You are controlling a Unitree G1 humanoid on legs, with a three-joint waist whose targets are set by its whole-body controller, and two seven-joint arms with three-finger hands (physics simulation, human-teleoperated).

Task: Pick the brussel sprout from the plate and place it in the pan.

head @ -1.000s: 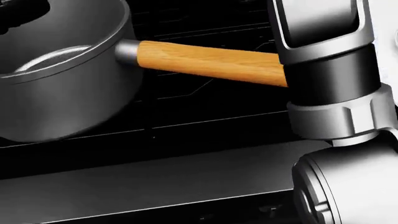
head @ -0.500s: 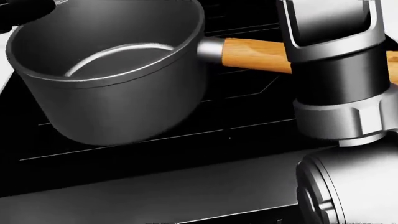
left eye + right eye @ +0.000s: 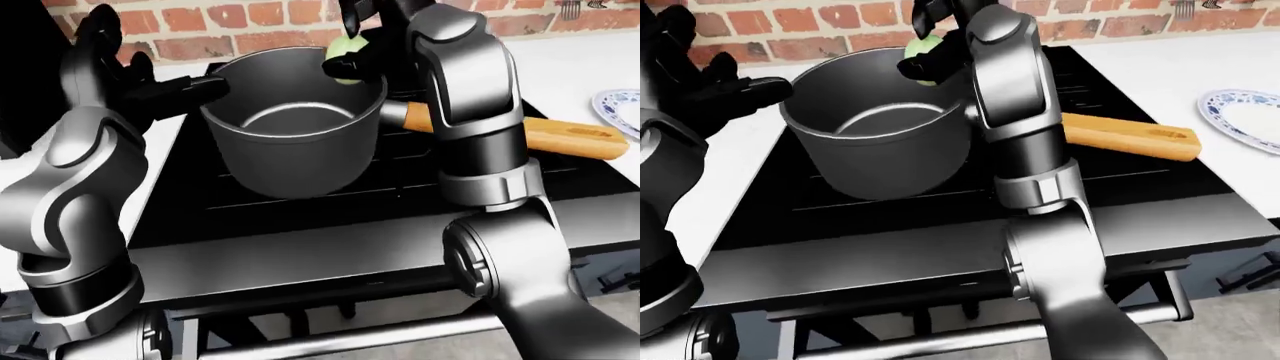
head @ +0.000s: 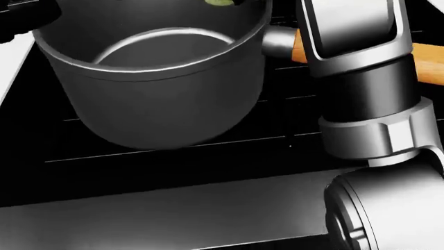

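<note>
Above the round metal pan (image 3: 295,135), right hand (image 3: 362,41) grips the sprout (image 3: 345,54).

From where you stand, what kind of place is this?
Most likely a kitchen: a black stove carries a pan with a wooden handle, a brick wall stands behind it, and a plate lies on the white counter.

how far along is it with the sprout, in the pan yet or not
Pickup looks done: the plate is bare and the brussel sprout sits in the right hand at the pan rim. In hand: holding it above the opening. Left: release it; the pan's inside shows nothing. The left hand is open beside the pan.
</note>
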